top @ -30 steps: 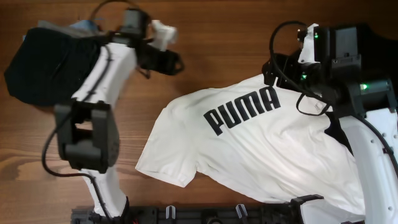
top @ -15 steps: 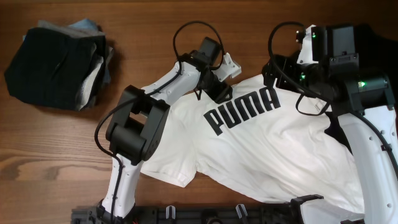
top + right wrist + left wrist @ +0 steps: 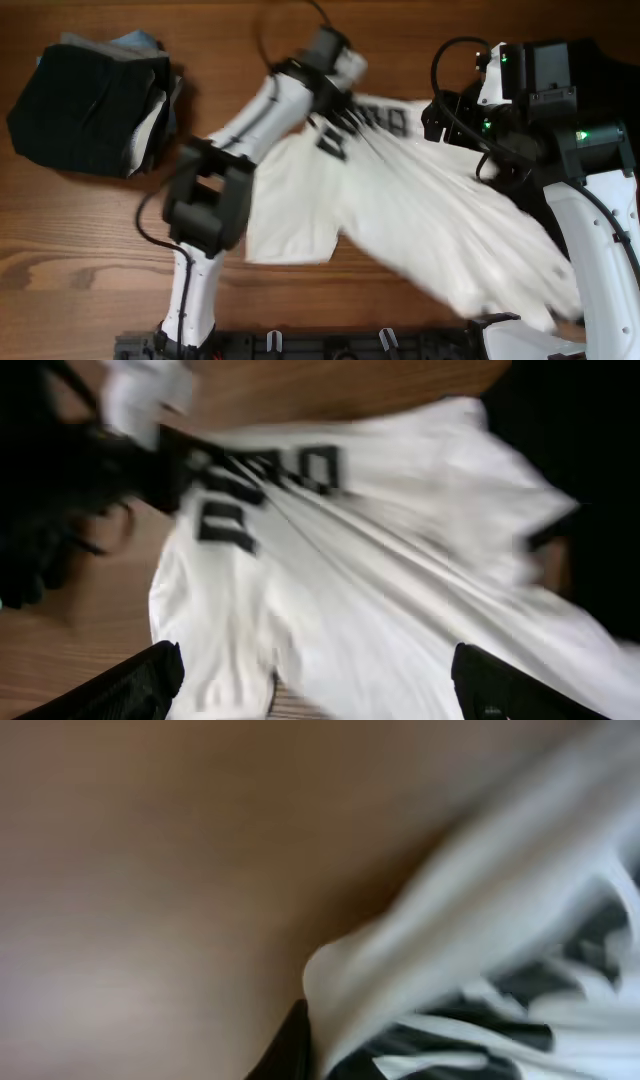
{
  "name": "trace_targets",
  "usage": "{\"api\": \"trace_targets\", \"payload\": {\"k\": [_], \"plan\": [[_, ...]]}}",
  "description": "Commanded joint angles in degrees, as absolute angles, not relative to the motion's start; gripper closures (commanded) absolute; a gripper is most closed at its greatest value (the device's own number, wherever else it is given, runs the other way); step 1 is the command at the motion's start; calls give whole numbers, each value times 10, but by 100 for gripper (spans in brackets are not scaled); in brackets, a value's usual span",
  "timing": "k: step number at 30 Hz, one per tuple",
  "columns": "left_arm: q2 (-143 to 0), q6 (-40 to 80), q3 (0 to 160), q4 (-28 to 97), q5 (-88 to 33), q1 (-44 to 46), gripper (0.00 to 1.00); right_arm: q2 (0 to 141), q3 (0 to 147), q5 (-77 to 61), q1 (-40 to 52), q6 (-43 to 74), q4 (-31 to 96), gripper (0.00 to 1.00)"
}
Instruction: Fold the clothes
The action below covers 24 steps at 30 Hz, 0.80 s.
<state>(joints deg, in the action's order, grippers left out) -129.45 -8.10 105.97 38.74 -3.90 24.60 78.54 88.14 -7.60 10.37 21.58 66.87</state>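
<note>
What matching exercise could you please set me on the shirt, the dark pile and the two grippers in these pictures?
Column one:
1. white PUMA T-shirt
2. dark folded pile
3. left gripper
4. right gripper

Column two:
A. open
B. lying at the far left in the overhead view
C. shut on the shirt
D. stretched into long creases

Pairs: 1-D, 2-B, 3-C, 4-A.

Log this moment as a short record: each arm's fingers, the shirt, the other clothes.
left fingers: shut on the white T-shirt, near its lettering
right fingers: open above the shirt, holding nothing
shirt state: stretched, creases fanning from the grip, lettering bunched
dark folded pile: on the table, left side, apart from the shirt
</note>
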Motion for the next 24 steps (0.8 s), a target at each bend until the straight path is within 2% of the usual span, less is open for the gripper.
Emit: {"api": "trace_targets", "payload": {"k": [1,2,4,6,8,10,11,12,13,14,15,16,17,19,22,24], "plan": [[-1286,-38,1071,389,11,105,96,788,888,-68,101,210,669,9],[-1286,-41,1071,391,-49,78,89,788,888,-68,101,210,667,8],[-1285,-42,1071,399,-147,44,69,794,888,-67,101,211,660,8],[-1282,-42,1071,416,-184,30,50,804,888,-67,101,213,655,9],[-1272,-43,1071,441,-189,29,40,830,888,-41,101,241,659,9],[-1257,-59,1071,464,-205,36,36,860,888,-18,101,248,661,13],[-1250,-72,1071,474,-219,41,36,878,888,-11,101,257,660,23],[-1241,-73,1071,486,-227,49,39,899,888,-8,99,262,657,41],[-1235,-74,1071,496,-227,56,41,917,888,-8,96,267,652,53],[-1230,-76,1071,507,-227,63,47,941,888,-9,90,276,641,64],[-1226,-77,1071,522,-227,72,57,968,888,-9,82,286,625,78],[-1224,-77,1071,538,-227,79,64,990,888,-13,74,288,609,82],[-1224,-77,1071,552,-227,85,67,1014,888,-20,67,287,590,85],[-1224,-86,1071,598,-227,99,67,1077,888,-40,42,287,545,88],[-1223,-106,1071,666,-227,115,45,1158,888,-47,5,287,497,91],[-1211,-120,1071,707,-225,118,44,1210,888,-57,-26,287,476,91]]}}
